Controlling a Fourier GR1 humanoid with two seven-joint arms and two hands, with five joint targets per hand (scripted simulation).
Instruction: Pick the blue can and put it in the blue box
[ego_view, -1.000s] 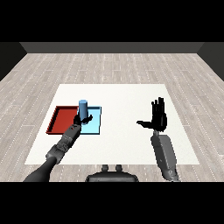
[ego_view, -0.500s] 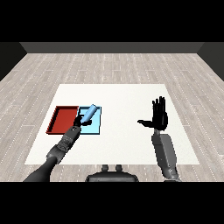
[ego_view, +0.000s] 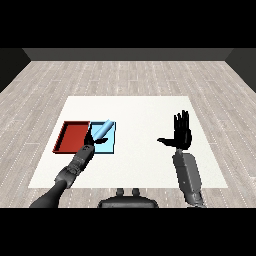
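1. The table (ego_view: 145, 150) fills the middle of the frame, and the floor (ego_view: 130, 75) lies behind it, toward the upper part.
2. Two trays lie side by side on the left part of the table: the red tray (ego_view: 71, 137) is on the left and the light blue tray (ego_view: 107, 145) is touching it on the right.
3. The can (ego_view: 102, 131) is tilted over the light blue tray, its upper end pointing to the upper right.
4. The left robot hand (ego_view: 90, 142) is at the lower end of the can, over the near left part of the light blue tray.
5. The right robot hand (ego_view: 181, 135) is above the right part of the table, well apart from the trays.
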